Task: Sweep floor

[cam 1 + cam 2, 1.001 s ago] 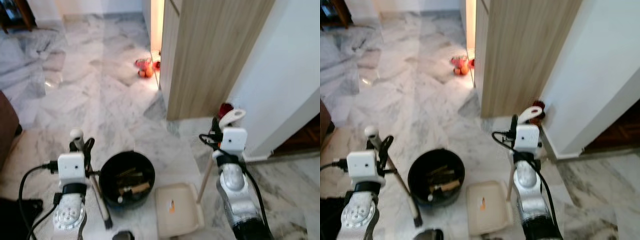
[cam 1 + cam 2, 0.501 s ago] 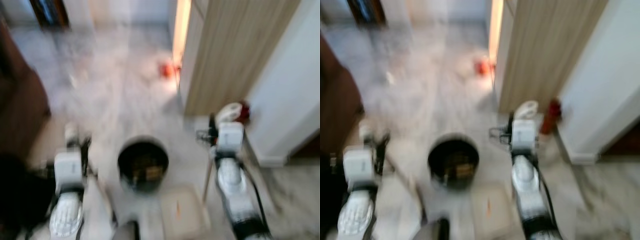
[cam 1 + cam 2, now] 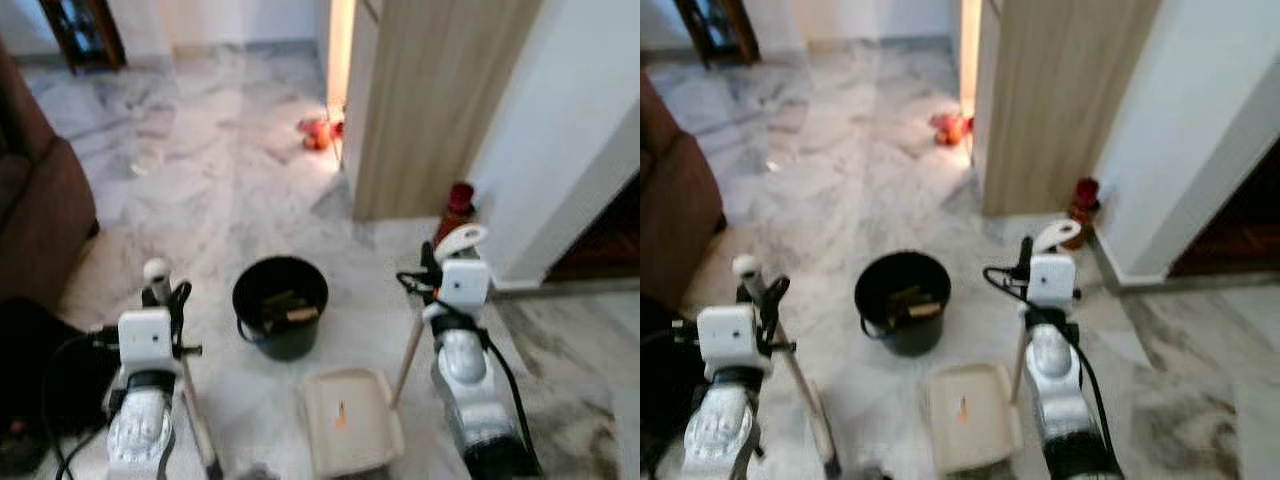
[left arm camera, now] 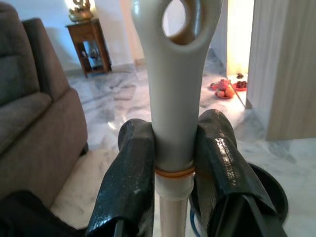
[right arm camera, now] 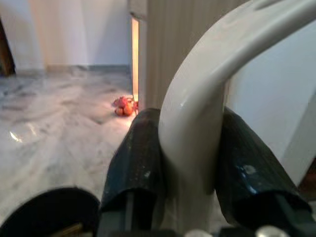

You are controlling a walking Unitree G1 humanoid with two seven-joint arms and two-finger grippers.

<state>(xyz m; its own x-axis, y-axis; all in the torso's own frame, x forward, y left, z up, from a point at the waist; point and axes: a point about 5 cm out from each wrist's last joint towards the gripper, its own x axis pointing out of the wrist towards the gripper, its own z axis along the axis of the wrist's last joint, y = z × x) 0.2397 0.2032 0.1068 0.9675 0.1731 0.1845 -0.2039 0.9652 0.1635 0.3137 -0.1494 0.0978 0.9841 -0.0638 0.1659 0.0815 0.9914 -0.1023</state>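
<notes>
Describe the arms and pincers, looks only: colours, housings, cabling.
Both arms are silver and rounded, each topped by a white boxy wrist housing with a small dark dot. The left arm has black cable looping out to its side; the right arm has black cable running down along it. Each pincer, left pincer and right pincer, has two long, glossy black fingers.

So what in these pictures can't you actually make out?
- The broom head: cut off by the bottom edge of the left eye view.
- What lies in the black bucket: brownish bits, too small to name.
- The mark on the dustpan: a small orange speck, unclear.
- The reddish things by the wooden panel: too far and blurred.
- The cabinet by the sofa: contents too blurred in the left wrist view.
</notes>
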